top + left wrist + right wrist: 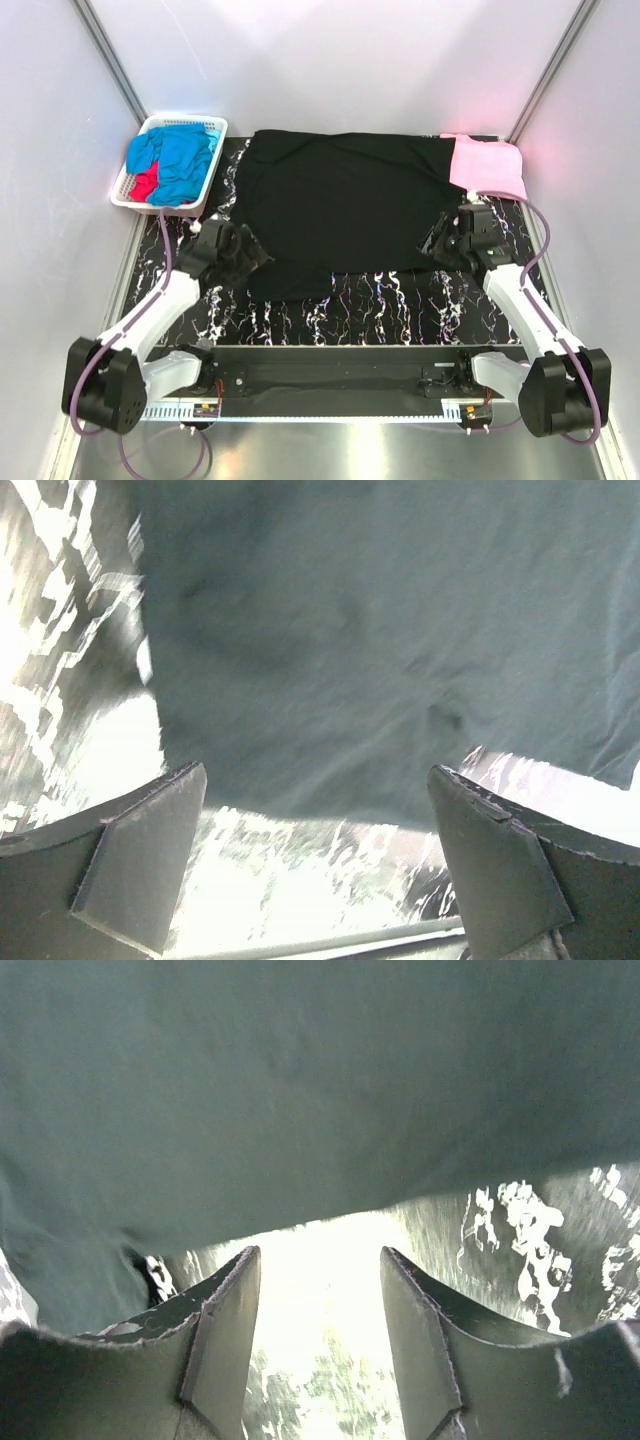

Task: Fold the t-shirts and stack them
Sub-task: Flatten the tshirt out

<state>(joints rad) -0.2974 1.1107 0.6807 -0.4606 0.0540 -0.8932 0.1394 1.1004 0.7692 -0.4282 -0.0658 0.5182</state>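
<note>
Here, a large black t-shirt (340,210) lies spread flat across the middle of a dark marbled desk (380,300), its long axis running left to right. Both arms reach out from the near edge and meet it at opposite ends.

The left arm (165,300) stretches forward and inward, its wrist low over the shirt's near left corner. Seen from the left wrist, its jaws stand wide apart and hold nothing. The cloth's edge (380,630) lies just ahead of them, with bright bare desk showing between the tips.

The right arm (520,300) mirrors this, angled inward, with its wrist low at the shirt's right edge. From the right wrist, its jaws stand apart at a narrower gap and are empty. The hem (300,1080) runs crosswise just beyond the tips, and only desk shows between them. Whether either set of tips touches the cloth cannot be told.

Each arm is therefore nearest its own end of the shirt, and the cloth lies ahead of each pair of jaws, not between them. A pinch would probably need a short push forward under or onto the edge.

A folded pink t-shirt (488,165) sits at the far right corner, touching the black one. A white basket (215,125) at the far left holds a blue t-shirt (180,155) and a red t-shirt (145,185), both crumpled.
</note>
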